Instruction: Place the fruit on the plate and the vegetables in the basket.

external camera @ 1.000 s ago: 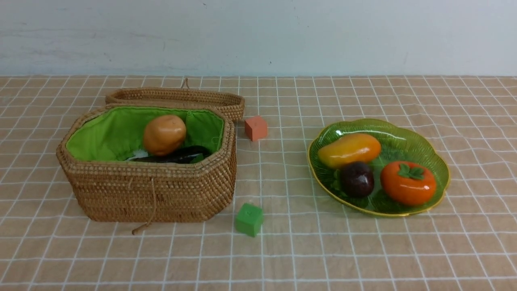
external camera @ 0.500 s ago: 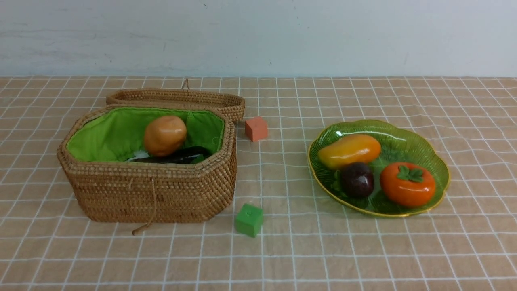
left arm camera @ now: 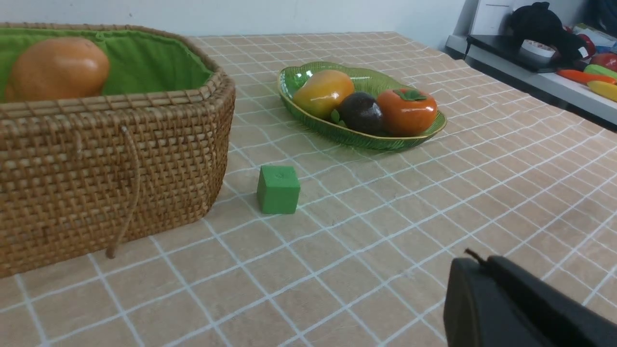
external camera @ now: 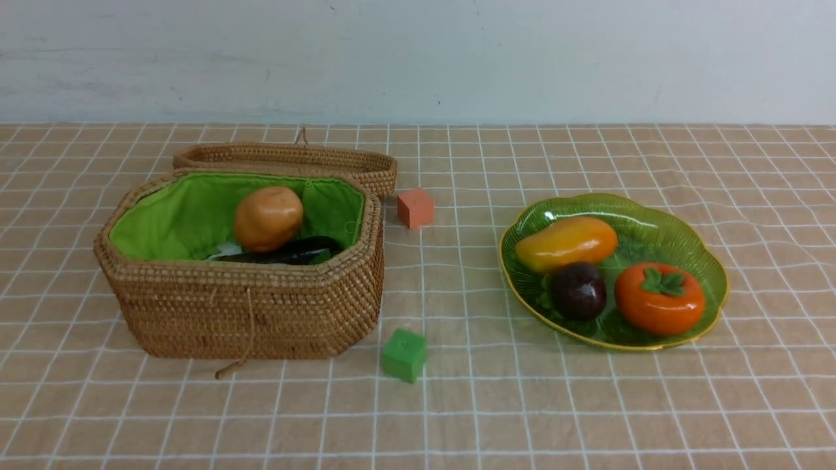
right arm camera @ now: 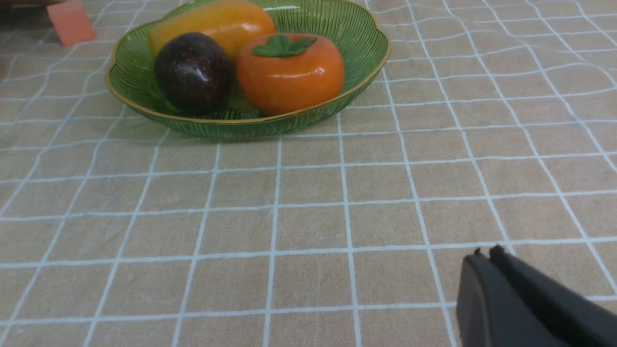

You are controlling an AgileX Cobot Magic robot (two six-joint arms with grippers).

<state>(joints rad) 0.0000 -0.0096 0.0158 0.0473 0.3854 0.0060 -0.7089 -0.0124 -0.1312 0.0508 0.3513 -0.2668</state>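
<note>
3 fruits (external camera: pixel 578 289), 2 cubes (external camera: pixel 405 354)

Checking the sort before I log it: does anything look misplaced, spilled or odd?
Nothing stands out. The mango, mangosteen and persimmon sit in the plate; the potato rests on the eggplant inside the basket. The orange cube and green cube lie loose on the cloth.

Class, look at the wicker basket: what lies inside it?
Inside the basket, a potato rests on a dark eggplant, with a white sliver beside it. The front wall hides the rest.
</note>
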